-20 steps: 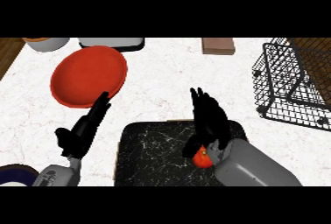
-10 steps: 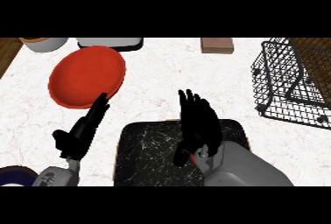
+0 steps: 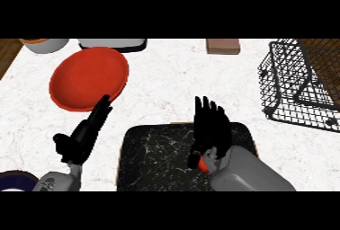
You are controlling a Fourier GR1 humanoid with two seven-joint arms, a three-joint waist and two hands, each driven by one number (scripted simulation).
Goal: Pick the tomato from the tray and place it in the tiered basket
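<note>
We can read no writing, label, brand, number or sign anywhere on the worktop (image 3: 172, 81). The red plate (image 3: 90, 83), the dark tray (image 3: 159, 157) and the wire basket (image 3: 299, 85) all show surfaces with no writing we can make out.

Bright, even light over the white counter (image 3: 166, 81).
</note>
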